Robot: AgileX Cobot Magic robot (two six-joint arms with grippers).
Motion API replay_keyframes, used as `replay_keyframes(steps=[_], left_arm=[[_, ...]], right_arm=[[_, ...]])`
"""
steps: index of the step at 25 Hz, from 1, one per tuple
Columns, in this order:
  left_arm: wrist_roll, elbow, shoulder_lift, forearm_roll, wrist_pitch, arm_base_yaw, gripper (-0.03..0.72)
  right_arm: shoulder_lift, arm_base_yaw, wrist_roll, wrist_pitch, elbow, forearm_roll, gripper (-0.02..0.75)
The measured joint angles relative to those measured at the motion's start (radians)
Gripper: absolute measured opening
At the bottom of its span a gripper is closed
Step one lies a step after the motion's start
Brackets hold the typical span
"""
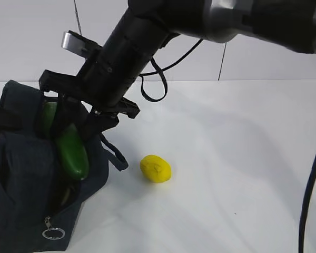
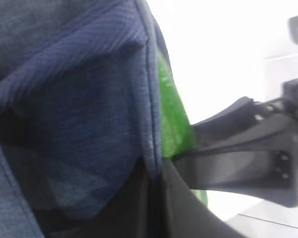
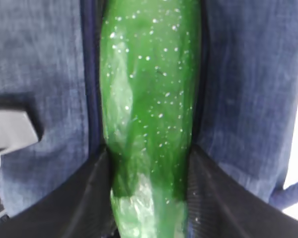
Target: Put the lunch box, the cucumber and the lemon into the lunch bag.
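Bag: you have the lunch bag [image 1: 21, 174] at the far left of the surface [image 1: 231, 158], slumped and soft, mouth gaping, its ring pull [image 1: 53, 232] at the near corner. Expect the fabric to fold rather than hold shape.
Left hand: you see only part of it from outside; its own camera sits tight against the navy cloth, and its fingers are together, seemingly pinching the bag's rim, though what they hold is not visible.
Cucumber: the cucumber [image 1: 72, 150] stands tilted in the bag's mouth, lower end already past the opening's edge. It looks stiff, smooth and glossy, so likely slippery; a hold near its middle keeps it from pivoting.
Right hand: your right hand [image 1: 81, 124] is clamped on the cucumber's upper part, one finger either side in the wrist view.
Lemon: the lemon [image 1: 155, 168] lies alone on the surface, just right of the bag. Firm, bumpy, light by the look; take it across its short width, as it may roll.
Lunch box: not visible in any view; possibly already inside the bag.
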Motion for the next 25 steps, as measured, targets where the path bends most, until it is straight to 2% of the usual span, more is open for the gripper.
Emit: replay_keyframes(steps=[25], left_arm=[[0.002,0.0,0.0,-0.002,0.008,0.0,-0.006]], right_arm=[[0.026,0.026,-0.029,-0.068,0.001,0.01,0.356]])
